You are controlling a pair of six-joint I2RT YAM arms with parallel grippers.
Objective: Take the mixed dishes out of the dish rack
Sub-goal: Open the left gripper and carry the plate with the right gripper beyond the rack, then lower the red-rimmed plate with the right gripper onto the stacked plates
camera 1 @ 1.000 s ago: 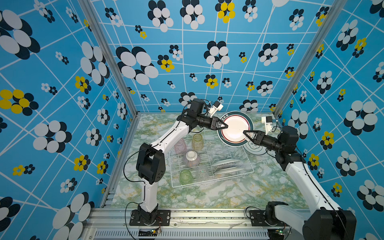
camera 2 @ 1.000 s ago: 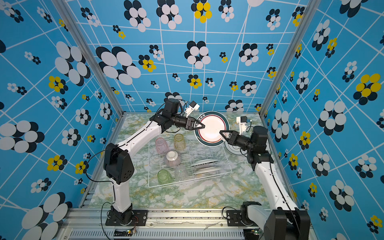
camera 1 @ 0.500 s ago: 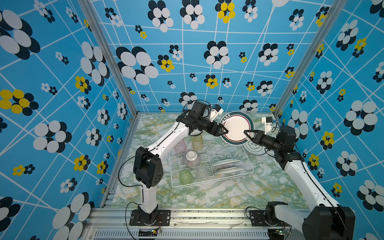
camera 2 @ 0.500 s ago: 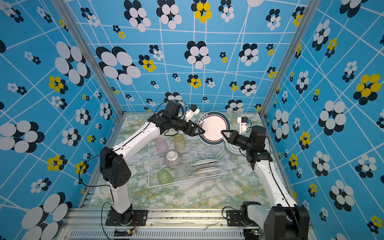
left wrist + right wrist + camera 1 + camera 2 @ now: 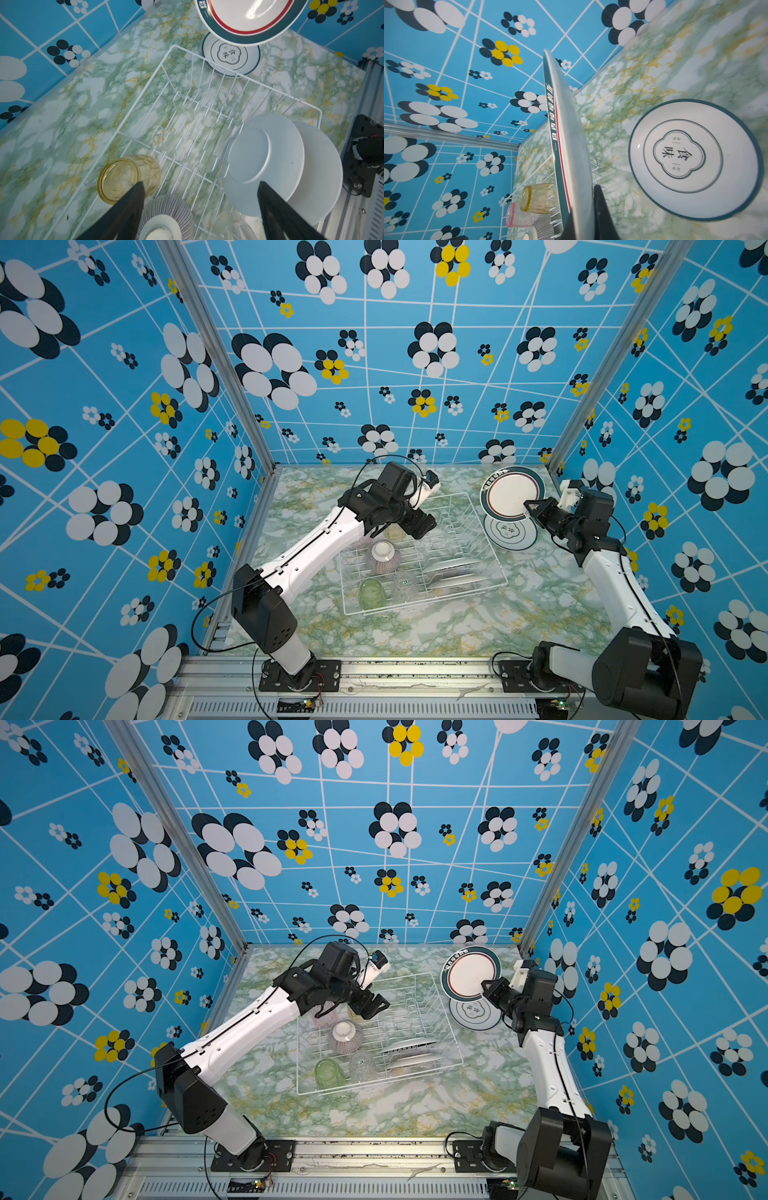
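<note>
Black fingers of the left gripper (image 5: 200, 182) are spread wide and hold nothing. It hangs over the far side of the white wire dish rack (image 5: 249, 78), above the yellow tumbler (image 5: 128, 178) and the upturned pink-striped bowl (image 5: 383, 558).

My worry is a straight drop from here. One finger would land on the tumbler wall and the other on the nearer racked plate (image 5: 266, 162). Ribbed glass is slick and could skid on the wires.

The pink tumbler (image 5: 517, 216) sits just beside the yellow one. It's mostly hidden under my left arm in both top views, so I could bump it blind.

The green tumbler (image 5: 371, 593) and clear tumbler (image 5: 405, 585) are near the front rim. The clear one barely shows, so its depth is easy to misjudge.

A second racked plate (image 5: 320, 176) leans right behind the first, and pulling one may drag or tip the other.

On the right, outside the rack, the right gripper (image 5: 532, 508) is clamped on the lower edge of the green-rimmed plate (image 5: 512, 493). That plate is nearly on edge in the air, above the emblem plate (image 5: 509, 531) lying flat on the marble tabletop (image 5: 415, 635).

- **Grip:** it's an edge pinch only, so the plate could pivot or slip.
- **Set-down:** lowering it tilted puts rim on rim, and I'd expect a chip or a slide off the stack.
- **Release:** letting go too high means a clatter.
</note>
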